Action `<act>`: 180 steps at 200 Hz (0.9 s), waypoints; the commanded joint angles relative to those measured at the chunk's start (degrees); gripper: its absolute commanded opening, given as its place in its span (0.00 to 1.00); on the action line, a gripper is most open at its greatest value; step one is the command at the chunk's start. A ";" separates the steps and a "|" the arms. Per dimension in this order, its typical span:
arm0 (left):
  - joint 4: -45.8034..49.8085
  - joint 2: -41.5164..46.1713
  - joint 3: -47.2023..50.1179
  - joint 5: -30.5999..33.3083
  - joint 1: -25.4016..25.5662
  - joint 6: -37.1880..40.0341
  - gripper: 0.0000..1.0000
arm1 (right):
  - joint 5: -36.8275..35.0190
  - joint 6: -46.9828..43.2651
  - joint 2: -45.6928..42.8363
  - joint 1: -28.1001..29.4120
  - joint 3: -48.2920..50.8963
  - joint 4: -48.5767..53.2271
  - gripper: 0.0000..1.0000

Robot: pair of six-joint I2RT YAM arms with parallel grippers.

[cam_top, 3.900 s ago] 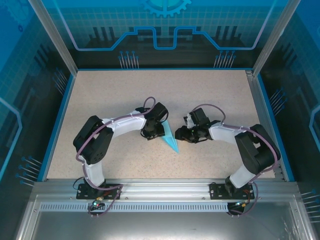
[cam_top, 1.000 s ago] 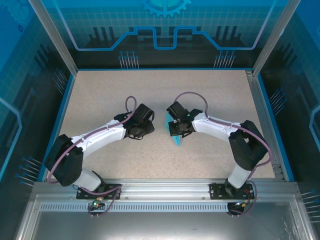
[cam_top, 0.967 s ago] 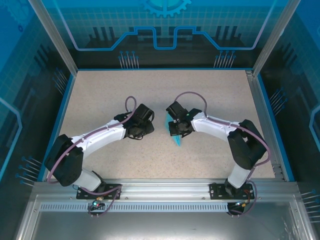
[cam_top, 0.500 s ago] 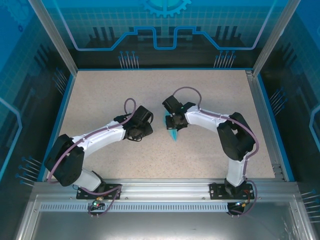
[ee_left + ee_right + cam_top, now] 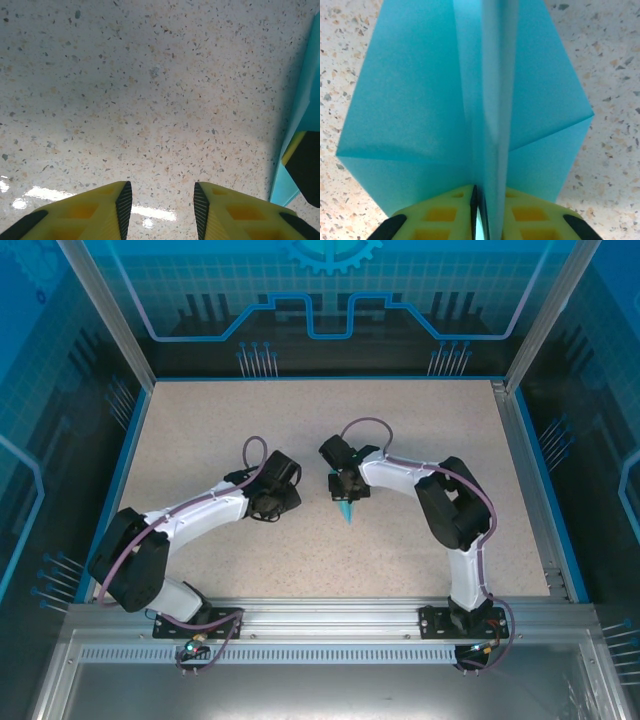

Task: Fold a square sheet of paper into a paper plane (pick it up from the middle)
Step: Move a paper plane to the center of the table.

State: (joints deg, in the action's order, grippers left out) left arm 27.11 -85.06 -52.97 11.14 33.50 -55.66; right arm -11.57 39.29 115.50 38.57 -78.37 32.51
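Right gripper (image 5: pixel 487 196) pinches the paper plane (image 5: pixel 420 110) by its upright centre fold, and the plane's long axis runs straight ahead from the fingertips. Left gripper (image 5: pixel 159 200) hangs half-open and empty over the table (image 5: pixel 150 100), with the plane just off to its right.
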 commanded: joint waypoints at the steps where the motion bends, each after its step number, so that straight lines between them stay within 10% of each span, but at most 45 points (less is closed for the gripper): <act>1: -0.47 0.16 0.93 -0.33 -0.70 -1.01 0.42 | -0.91 0.92 2.53 -0.07 -1.17 1.94 0.19; 102: -0.17 0.53 1.20 -0.39 -1.78 -0.56 0.42 | -8.55 6.59 11.23 2.69 -11.44 13.71 0.36; 180: -0.28 1.15 1.36 -0.50 -2.45 -0.39 0.42 | -9.66 3.45 10.07 3.23 -16.01 16.18 0.27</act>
State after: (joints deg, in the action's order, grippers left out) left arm 26.68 -85.06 -52.29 10.90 31.55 -55.61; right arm -18.57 43.20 123.72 40.93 -92.49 45.63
